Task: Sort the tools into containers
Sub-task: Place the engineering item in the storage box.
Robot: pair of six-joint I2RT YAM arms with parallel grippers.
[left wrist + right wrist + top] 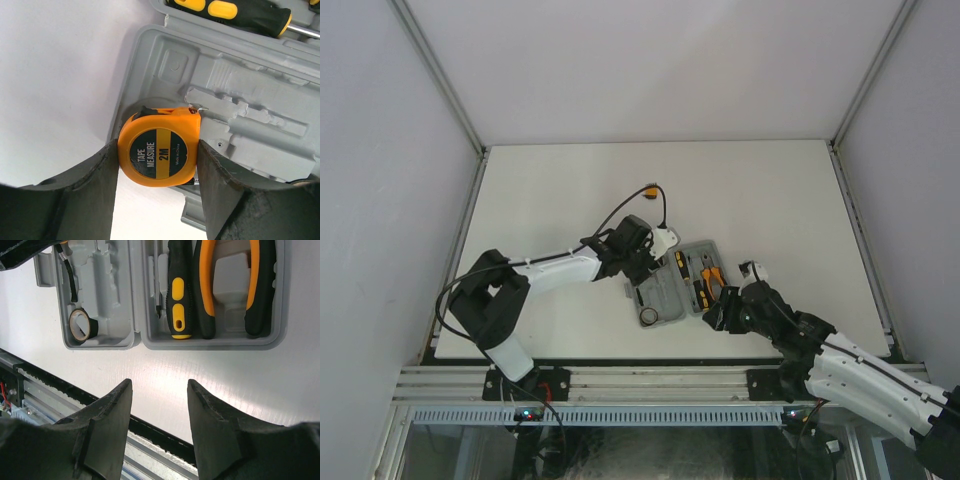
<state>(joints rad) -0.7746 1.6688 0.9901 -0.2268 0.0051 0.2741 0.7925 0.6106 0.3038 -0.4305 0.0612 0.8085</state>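
My left gripper [158,146] is shut on the round orange tape measure [157,155] and holds it over the far-left corner of the open grey tool case [250,100]. In the top view this gripper [638,266] is at the case's [663,298] left half. In the right wrist view, the orange-handled pliers [230,285] and a black-and-orange screwdriver [177,290] lie in the right half of the case. The small black ring [80,325] lies in the left half. My right gripper [160,385] is open and empty over bare table, just in front of the case [210,342].
The table's near edge and a metal rail [60,395] run right below my right gripper. The left arm's black cable loops up behind the case. Grey walls enclose the white table [750,190] on three sides.
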